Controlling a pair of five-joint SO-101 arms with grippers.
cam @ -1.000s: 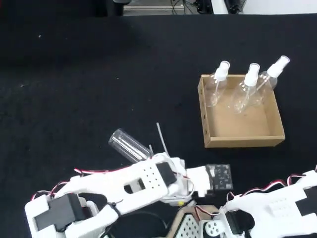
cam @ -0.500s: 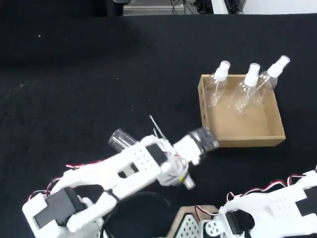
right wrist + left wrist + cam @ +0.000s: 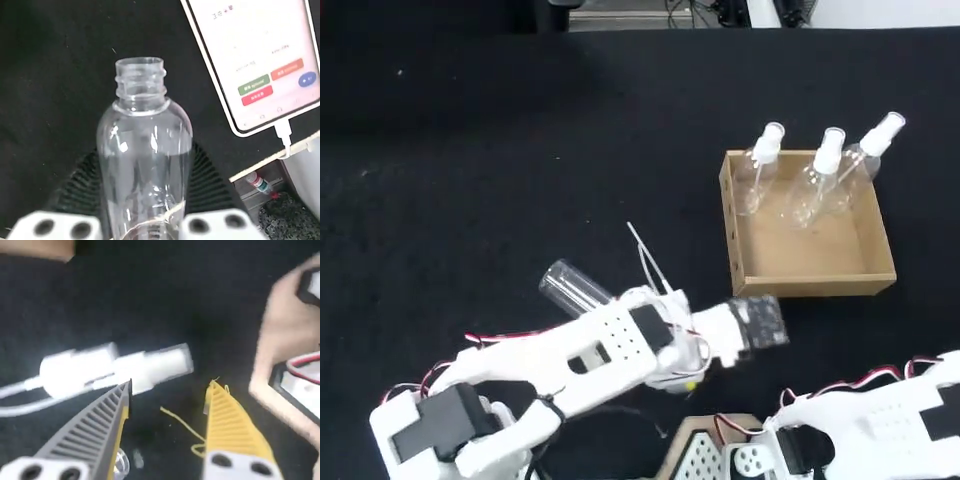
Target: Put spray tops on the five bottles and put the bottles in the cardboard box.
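Note:
My left gripper (image 3: 167,385) is open just above the black table, and two white spray tops lie on their sides at its fingertips. In the high view the left arm (image 3: 620,350) covers the tops' heads, and only the two thin dip tubes stick out. An uncapped clear bottle (image 3: 574,288) lies beside that arm. My right gripper is shut on another uncapped clear bottle (image 3: 145,150), held neck outward. The cardboard box (image 3: 807,280) at the right holds three bottles with spray tops (image 3: 828,150) leaning on its far wall.
A phone (image 3: 255,55) with a lit screen lies beyond the held bottle, its cable plugged in. The right arm (image 3: 880,430) sits at the table's near right edge. A perforated stand (image 3: 705,455) is between the arm bases. The box's near half is bare.
The left arm swung up toward the box half a second ago and has come partway back down. The dip tubes shifted slightly. The right arm barely moved.

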